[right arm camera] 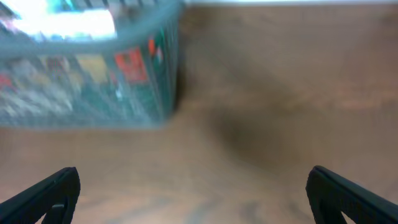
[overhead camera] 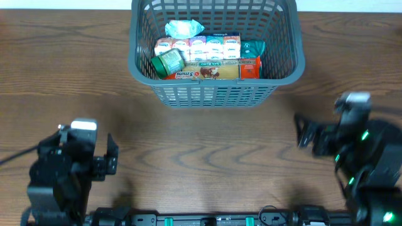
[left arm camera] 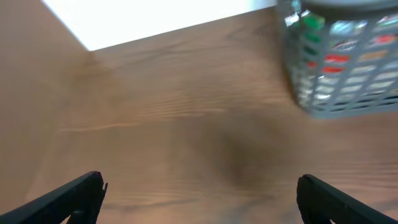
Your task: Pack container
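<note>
Holding left claw (left arm camera: 200, 182) spread wide, gripping nothing, lower left of overhead frame. Right claw (right arm camera: 193, 174) gaping too, empty, right edge. Container (overhead camera: 213, 93) sitting top centre, carrying groceries (overhead camera: 207, 53).

Container (overhead camera: 213, 94): dark grey plastic basket, rectangular, slotted lattice walls, thick rolled rim. Stands upright, open top up, long side parallel to the near edge of the wooden table (overhead camera: 201, 157). Position: far centre of the table. Floor largely covered by packaged groceries (overhead camera: 207, 56)
</note>
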Controlling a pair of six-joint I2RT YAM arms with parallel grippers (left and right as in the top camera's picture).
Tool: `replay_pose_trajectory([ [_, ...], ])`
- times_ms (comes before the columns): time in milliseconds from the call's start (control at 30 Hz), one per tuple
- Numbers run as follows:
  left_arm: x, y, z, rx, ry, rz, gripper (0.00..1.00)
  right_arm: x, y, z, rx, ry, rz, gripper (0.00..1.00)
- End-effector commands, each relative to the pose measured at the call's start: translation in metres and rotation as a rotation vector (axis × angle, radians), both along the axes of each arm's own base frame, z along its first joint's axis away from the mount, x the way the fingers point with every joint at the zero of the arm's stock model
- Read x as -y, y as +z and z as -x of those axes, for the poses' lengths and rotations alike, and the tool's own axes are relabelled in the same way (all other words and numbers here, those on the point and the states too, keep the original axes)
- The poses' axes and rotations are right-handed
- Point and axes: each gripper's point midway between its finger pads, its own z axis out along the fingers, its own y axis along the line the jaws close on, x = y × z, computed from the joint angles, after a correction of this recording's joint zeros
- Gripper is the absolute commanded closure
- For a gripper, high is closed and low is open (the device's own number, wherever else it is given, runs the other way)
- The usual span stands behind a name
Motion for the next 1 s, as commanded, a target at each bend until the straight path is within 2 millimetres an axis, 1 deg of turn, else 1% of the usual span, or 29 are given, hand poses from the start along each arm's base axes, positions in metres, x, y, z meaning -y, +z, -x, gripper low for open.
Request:
replay_pose_trajectory([
  [0,-0.015,0.000,0.013,0.039,0.061,-0.059,0.01,0.013,-0.014,0.021,0.044,-0.102,0.010,0.01],
  [100,-0.015,-0.009,0.020,0.031,0.061,-0.058,0.01,0.018,-0.015,0.034,0.098,-0.127,0.025,0.01],
  [200,-0.015,-0.011,0.021,0.028,0.060,-0.059,0.01,0.020,-0.015,0.043,0.109,-0.138,0.032,0.01],
  [633,-0.016,-0.013,0.022,0.021,0.060,-0.060,0.01,0.020,-0.053,0.070,-0.078,-0.134,0.045,0.01],
  [967,-0.016,-0.013,0.022,0.021,0.060,-0.060,0.01,0.020,-0.052,0.070,-0.077,-0.135,0.045,0.01],
])
